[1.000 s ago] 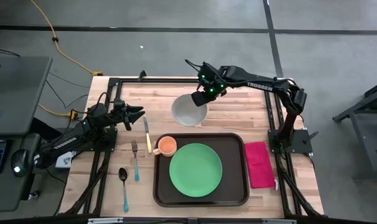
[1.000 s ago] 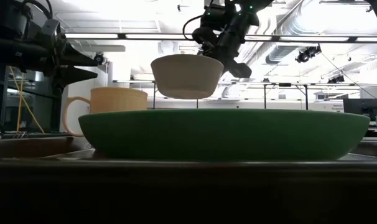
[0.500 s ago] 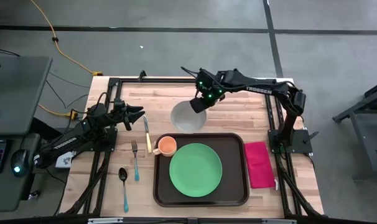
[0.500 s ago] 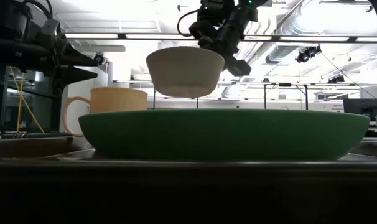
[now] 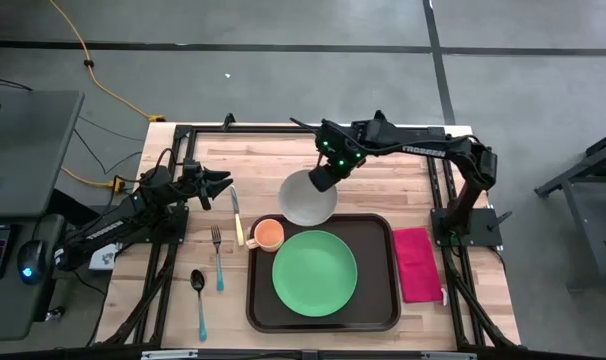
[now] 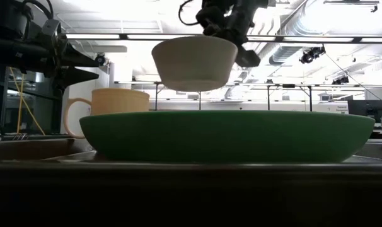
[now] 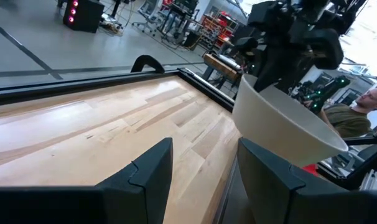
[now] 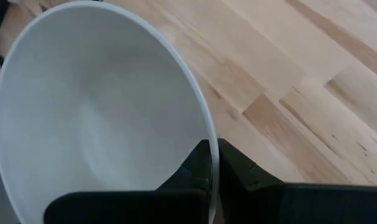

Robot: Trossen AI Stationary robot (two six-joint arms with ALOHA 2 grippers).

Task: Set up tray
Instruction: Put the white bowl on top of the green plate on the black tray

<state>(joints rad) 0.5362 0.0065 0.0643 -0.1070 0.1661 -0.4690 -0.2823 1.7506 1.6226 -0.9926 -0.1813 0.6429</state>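
A dark brown tray (image 5: pixel 383 300) lies at the table's near middle. On it rest a green plate (image 5: pixel 315 272) and, in its far left corner, an orange cup (image 5: pixel 268 234). My right gripper (image 5: pixel 328 176) is shut on a white bowl (image 5: pixel 307 198), which hangs in the air just beyond the tray's far edge and shows above the plate (image 6: pixel 225 134) in the low view. My left gripper (image 5: pixel 219 185) waits open at the table's left, its fingers level with nothing between them (image 7: pixel 204 168). My right gripper pinches the bowl's rim (image 8: pixel 208 149) on the side toward the table's far right, with one finger (image 8: pixel 190 169) inside the bowl and one (image 8: pixel 241 171) outside. The fingers slant down from the far right. The bowl (image 6: pixel 194 62) hangs clear of the table, mouth up and slightly tilted.
A magenta napkin (image 5: pixel 415 263) lies right of the tray. A knife (image 5: pixel 236 215), a fork (image 5: pixel 217 257) and a spoon (image 5: pixel 198 290) lie on the wood left of the tray. Bare wood stretches along the far side of the table.
My right gripper has carried the bowl toward the table's near edge, closer to the tray's far rim, and has raised it a little. The bowl stays mouth up in the same hold.
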